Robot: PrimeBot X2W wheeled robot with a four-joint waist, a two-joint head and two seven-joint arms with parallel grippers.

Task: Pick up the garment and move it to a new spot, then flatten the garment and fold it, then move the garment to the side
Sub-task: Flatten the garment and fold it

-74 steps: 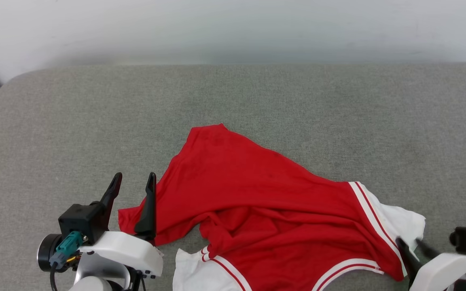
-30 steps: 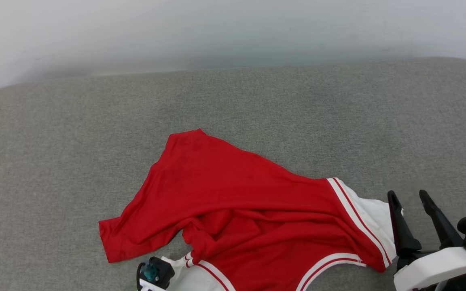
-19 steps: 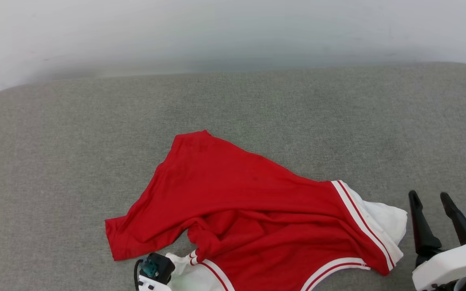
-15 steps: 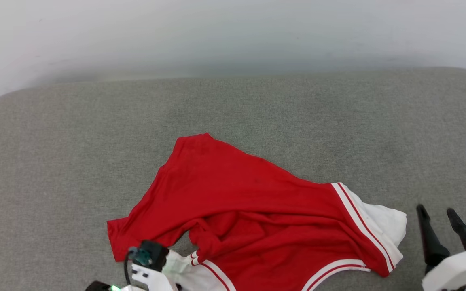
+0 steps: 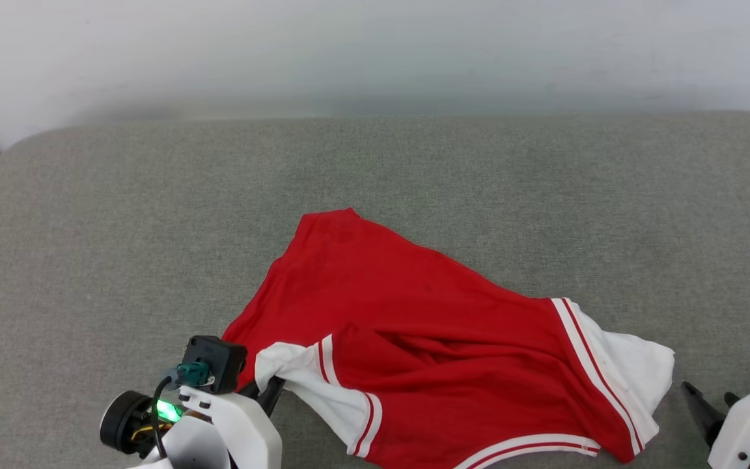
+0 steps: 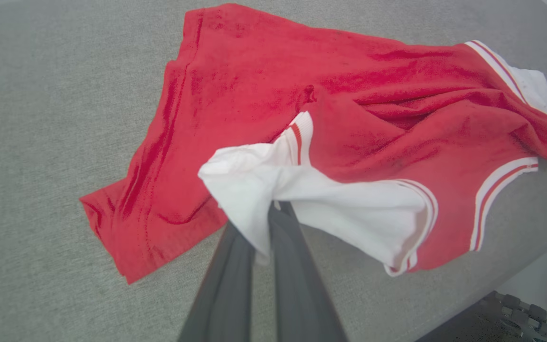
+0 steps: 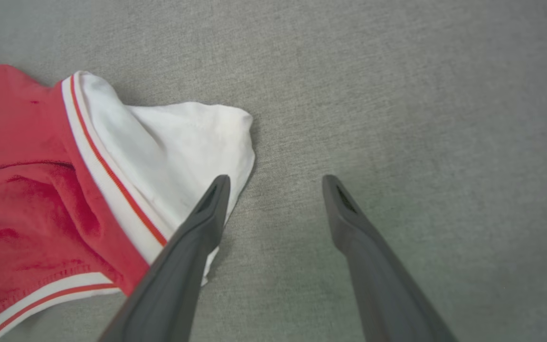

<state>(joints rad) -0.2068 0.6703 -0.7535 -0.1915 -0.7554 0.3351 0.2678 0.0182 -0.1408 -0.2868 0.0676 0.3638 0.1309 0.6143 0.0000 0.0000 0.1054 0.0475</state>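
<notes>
White sleeve (image 6: 249, 180) newly lifted, pinched in the left gripper (image 6: 271, 211).
Garment (image 5: 453, 326) just grasped; right gripper (image 7: 276, 180) spread; moving, flattening, folding remain.

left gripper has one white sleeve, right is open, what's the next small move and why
Probably slide the right gripper onto the nearby white sleeve and close: it stands open, one fingertip at that sleeve's edge, while the left gripper pinches the other sleeve, so the garment could lift evenly.
</notes>
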